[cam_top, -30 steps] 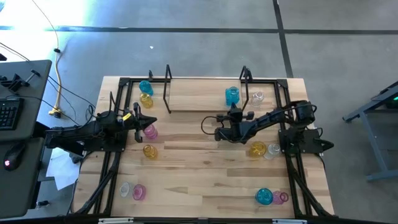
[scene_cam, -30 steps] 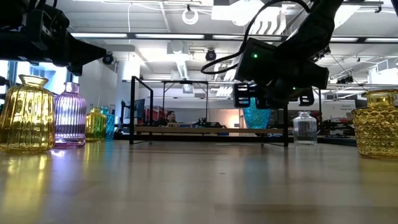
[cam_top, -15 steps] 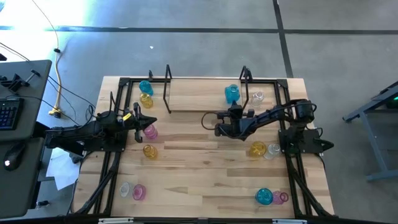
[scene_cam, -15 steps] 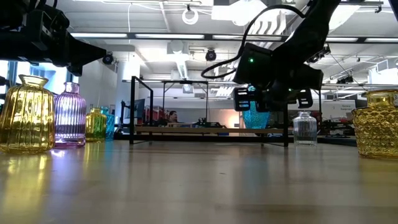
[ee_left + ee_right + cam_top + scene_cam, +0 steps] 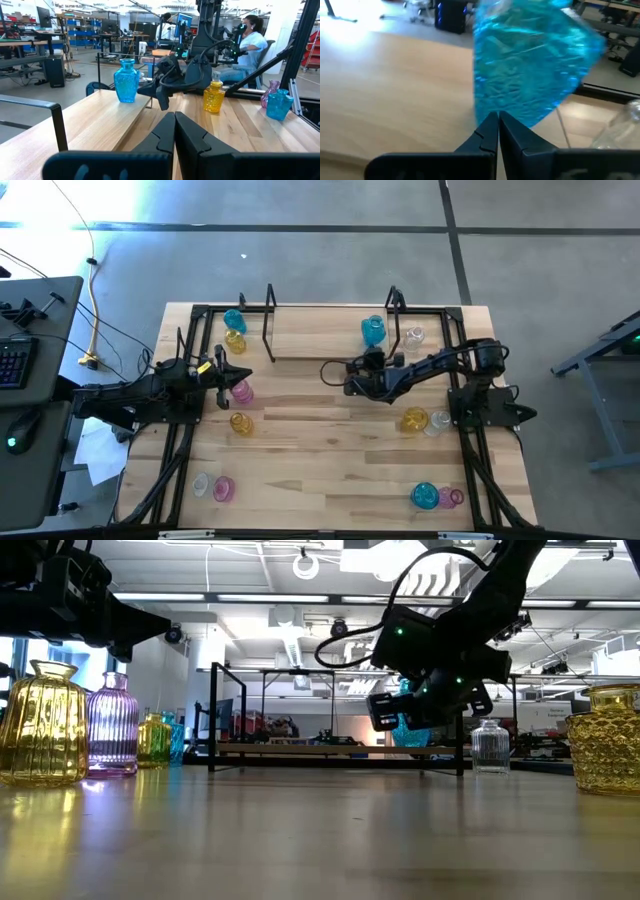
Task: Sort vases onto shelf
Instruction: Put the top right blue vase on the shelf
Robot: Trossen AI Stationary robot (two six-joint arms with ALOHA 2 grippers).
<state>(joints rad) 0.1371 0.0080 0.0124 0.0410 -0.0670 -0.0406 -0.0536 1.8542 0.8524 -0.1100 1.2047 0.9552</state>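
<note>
Table: light wood (image 5: 330, 440), grey floor around; people sit at desks beyond.
Shelf: wood board in black rods (image 5: 330, 335) at the far edge, holding one blue vase (image 5: 373, 331) upright near its right end.
Other vases: clear one (image 5: 413, 337) beside it; others stand along both sides.
Right gripper: (image 5: 352, 383) jaws pressed together, empty, just before the shelf; it has swung further left and tilted since a second ago.
Left gripper: (image 5: 243, 376) jaws together, empty, by a pink vase (image 5: 241, 391), unmoved.
</note>
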